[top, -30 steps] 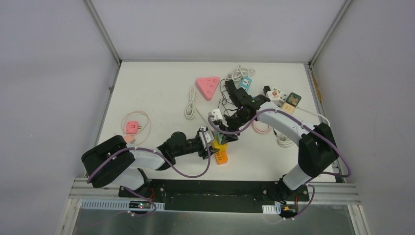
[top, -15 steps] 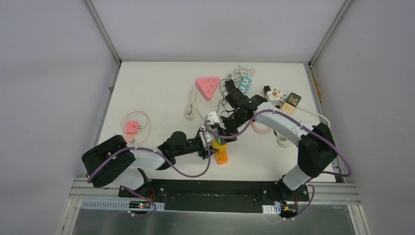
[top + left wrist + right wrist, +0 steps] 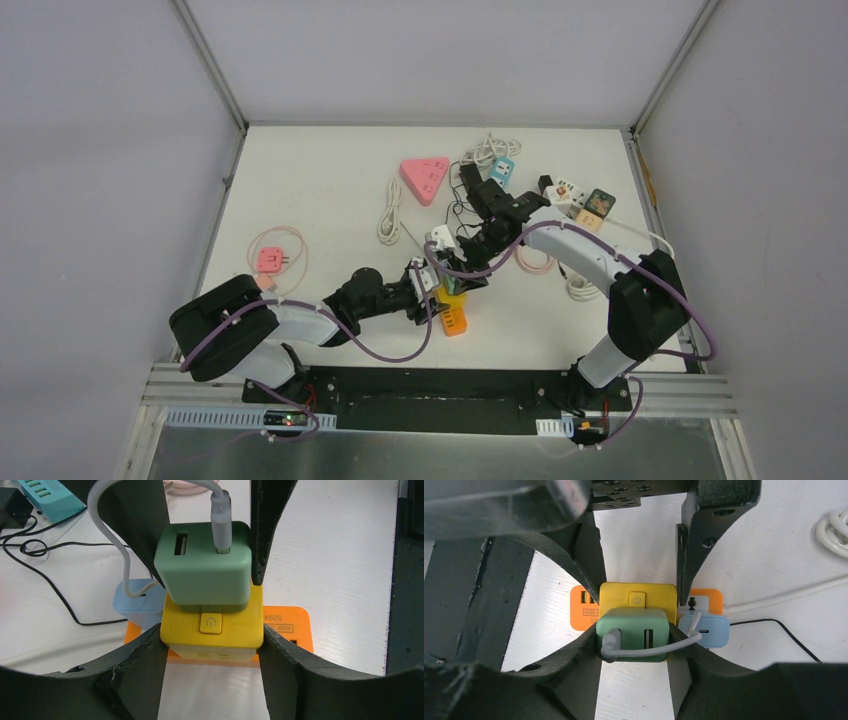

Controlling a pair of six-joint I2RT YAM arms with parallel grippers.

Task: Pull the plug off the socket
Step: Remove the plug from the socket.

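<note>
The yellow cube socket [image 3: 212,627] is held above an orange power strip [image 3: 287,625], and my left gripper [image 3: 212,645] is shut on its two sides. A green plug block [image 3: 634,630] with a white cable [image 3: 220,515] sits plugged into the socket's face. My right gripper [image 3: 634,640] is shut on the green plug from the opposite side. In the top view both grippers meet over the socket [image 3: 450,297] at the table's front middle. Plug and socket still touch with no gap showing.
A light blue adapter [image 3: 706,630] is plugged into the orange strip [image 3: 453,320] beside the socket. A black cord [image 3: 45,585] trails nearby. Farther back lie a pink triangular socket [image 3: 425,177], a white cable coil [image 3: 388,215], a teal strip [image 3: 500,170] and several cubes [image 3: 585,205]. A pink square adapter [image 3: 270,260] sits left.
The right arm's wrist has shifted slightly over the socket. Both grips are unchanged and the plug stays seated.
</note>
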